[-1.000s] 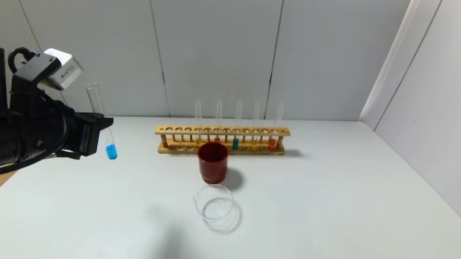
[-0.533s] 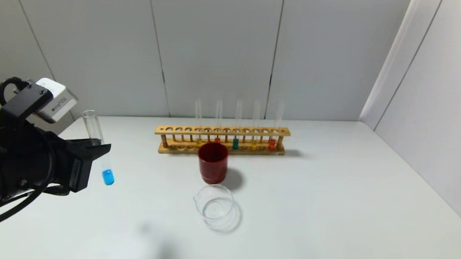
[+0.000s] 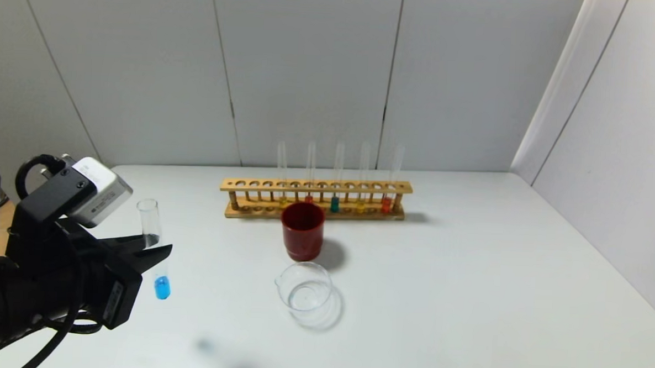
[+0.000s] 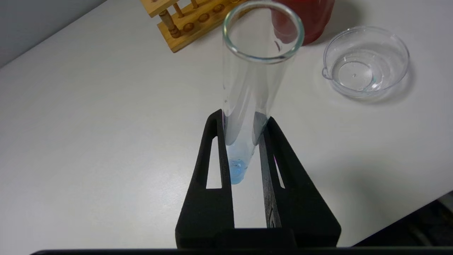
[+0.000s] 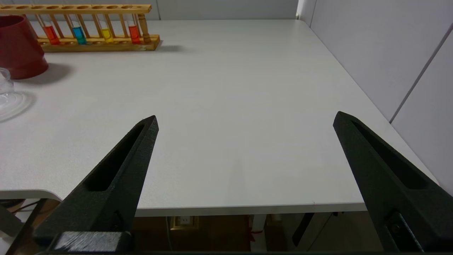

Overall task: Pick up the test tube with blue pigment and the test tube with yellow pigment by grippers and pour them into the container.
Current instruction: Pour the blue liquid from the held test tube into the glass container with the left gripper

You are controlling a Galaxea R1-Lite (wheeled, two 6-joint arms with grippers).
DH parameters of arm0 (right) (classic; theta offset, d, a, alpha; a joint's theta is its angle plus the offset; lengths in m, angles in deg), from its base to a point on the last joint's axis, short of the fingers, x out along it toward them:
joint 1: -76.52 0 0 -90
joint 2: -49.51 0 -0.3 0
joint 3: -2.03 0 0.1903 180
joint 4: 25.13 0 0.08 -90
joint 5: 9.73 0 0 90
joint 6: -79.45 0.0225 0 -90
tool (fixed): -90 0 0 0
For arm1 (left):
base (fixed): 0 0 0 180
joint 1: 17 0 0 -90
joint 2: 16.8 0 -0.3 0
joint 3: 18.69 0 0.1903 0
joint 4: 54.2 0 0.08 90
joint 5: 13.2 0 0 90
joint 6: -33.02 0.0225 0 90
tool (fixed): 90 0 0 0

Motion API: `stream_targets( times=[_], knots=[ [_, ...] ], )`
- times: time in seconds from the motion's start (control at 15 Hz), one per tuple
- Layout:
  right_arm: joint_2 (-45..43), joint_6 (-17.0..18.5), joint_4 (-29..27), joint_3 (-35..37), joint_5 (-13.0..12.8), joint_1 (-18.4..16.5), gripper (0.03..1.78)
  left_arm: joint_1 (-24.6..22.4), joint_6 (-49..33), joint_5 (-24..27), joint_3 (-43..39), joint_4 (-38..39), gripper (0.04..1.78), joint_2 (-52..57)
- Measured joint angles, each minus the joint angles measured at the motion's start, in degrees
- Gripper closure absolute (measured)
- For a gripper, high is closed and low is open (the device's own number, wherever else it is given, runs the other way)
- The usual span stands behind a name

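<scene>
Since a second earlier the left hand (image 3: 156,254) had sunk toward the desk (image 3: 467,278), clamped on the near-upright test tube with blue pigment (image 3: 156,251). The container (image 3: 304,291) lay well to its right. The right hand (image 5: 244,141) gaped wide at the desk's near edge.

The robot's left gripper (image 3: 156,254) hangs above the table (image 3: 444,299), well to the left of the container (image 3: 304,292), its black fingers (image 4: 216,156) pinched against the middle of the test tube with blue pigment (image 3: 155,247), which stands nearly upright between them. The bulky black left arm reaches in from the container's near left, a white-grey box on its wrist. The right gripper (image 5: 244,122) sits parked off the table's near edge, to the right of the container, its two fingers spread wide apart with nothing between them.
</scene>
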Motion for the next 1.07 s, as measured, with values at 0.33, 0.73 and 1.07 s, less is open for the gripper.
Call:
stream_targets(
  times=[0.33, 0.73, 1.07],
  knots=[
    [0.00, 0.00, 0.00, 0.00, 0.00, 0.00, 0.08, 1.38, 5.49, -0.69, 2.15, 1.63, 1.55, -5.24],
    [0.00, 0.00, 0.00, 0.00, 0.02, 0.00, 0.08, 4.67, 5.83, -3.43, 4.77, 5.29, 1.55, -13.84],
    [0.00, 0.00, 0.00, 0.00, 0.00, -0.02, 0.08, 6.38, 8.74, -8.87, 6.85, 5.27, 1.55, -19.98]
  ],
)
